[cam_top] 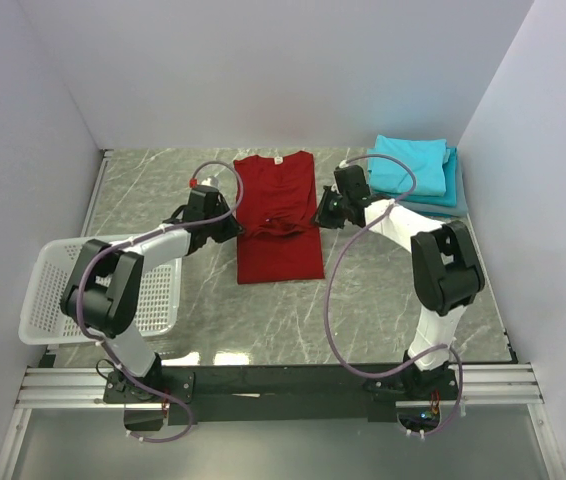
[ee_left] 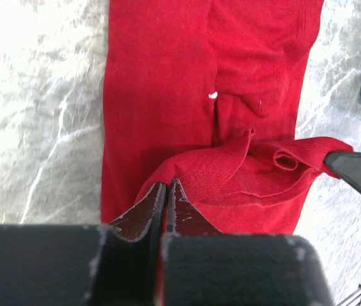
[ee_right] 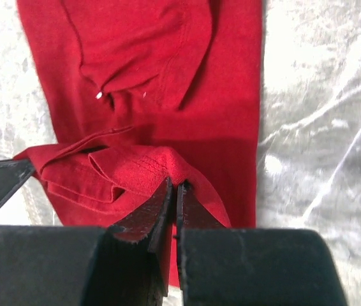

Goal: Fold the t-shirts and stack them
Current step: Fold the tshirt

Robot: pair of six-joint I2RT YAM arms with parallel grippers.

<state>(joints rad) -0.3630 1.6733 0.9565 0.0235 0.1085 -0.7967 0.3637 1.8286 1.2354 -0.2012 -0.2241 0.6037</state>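
Note:
A deep red t-shirt (cam_top: 279, 215) lies lengthwise on the marble table, sleeves folded in. My left gripper (cam_top: 231, 228) is shut on the shirt's left edge near its middle; in the left wrist view the gripper (ee_left: 168, 185) pinches a raised fold of the red shirt (ee_left: 161, 95). My right gripper (cam_top: 320, 215) is shut on the right edge; in the right wrist view the gripper (ee_right: 174, 186) pinches the red shirt (ee_right: 219, 95). The cloth between them is lifted and bunched. Folded turquoise and grey-blue t-shirts (cam_top: 418, 172) are stacked at the back right.
A white plastic lattice basket (cam_top: 53, 300) stands at the left beside the left arm. White walls close the back and sides. The black rail (cam_top: 283, 385) runs along the near edge.

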